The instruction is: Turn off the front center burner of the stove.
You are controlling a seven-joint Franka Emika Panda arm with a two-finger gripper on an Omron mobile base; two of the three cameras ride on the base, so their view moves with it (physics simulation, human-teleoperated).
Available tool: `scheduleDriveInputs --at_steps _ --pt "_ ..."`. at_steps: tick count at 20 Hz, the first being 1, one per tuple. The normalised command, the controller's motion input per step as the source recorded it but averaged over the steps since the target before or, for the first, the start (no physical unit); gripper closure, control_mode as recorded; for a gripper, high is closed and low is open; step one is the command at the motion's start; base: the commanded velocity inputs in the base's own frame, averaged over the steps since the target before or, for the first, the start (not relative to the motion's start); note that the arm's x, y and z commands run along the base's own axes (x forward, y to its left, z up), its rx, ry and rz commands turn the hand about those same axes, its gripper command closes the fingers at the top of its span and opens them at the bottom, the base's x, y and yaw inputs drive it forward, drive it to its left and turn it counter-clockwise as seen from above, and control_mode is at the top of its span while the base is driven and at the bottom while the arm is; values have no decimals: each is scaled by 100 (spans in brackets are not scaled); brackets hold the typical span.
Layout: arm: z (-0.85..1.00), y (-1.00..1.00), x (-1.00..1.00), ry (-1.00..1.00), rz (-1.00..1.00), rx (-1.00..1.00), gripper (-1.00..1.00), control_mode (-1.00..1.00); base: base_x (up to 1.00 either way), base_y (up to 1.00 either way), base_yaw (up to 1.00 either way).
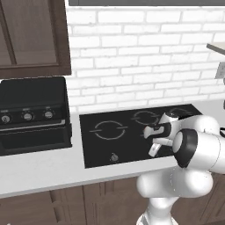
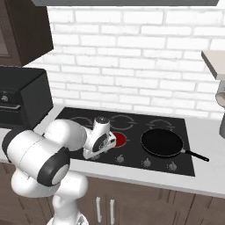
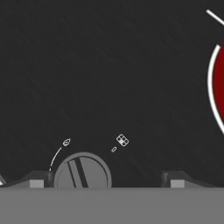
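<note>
1. The pale grey worktop (image 1: 39,169) runs along a white brick wall (image 2: 132,66) and carries everything else, with dark wood cabinet fronts below it.
2. The stove (image 2: 132,165) is a flat, glossy black glass cooktop set into the worktop, marked with thin grey burner rings and with a row of small grey knobs along its front edge.
3. A boxy black countertop oven (image 1: 33,114) with three dials stands on the worktop just left of the stove.
4. The white arm (image 2: 39,154) reaches forward and down over the front of the stove.
5. A black frying pan (image 2: 161,143) sits on the right part of the stove, its handle pointing to the right.
6. The front center burner (image 2: 119,139) glows as a solid red disc near the middle front of the glass, just left of the pan and partly hidden by the robot's hand; in the hand view it shows as a red arc (image 3: 220,85) at the right edge.
7. The tool (image 3: 107,181) points down at the glass close to the front edge; its two dark fingertips (image 3: 37,180) stand well apart, spread and holding nothing.
8. A grey knob (image 3: 82,171) with a slotted face lies between the fingertips, nearer the left one in the hand view, with small white markings printed on the glass beside it.
</note>
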Motion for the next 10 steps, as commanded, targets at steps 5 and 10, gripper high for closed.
scheduleDriveInputs --at_steps 5,10 --pt "-34 1 0 0 0 0 100 -100 0 0 0" --pt "-35 2 -1 -3 0 0 100 -100 0 0 0"
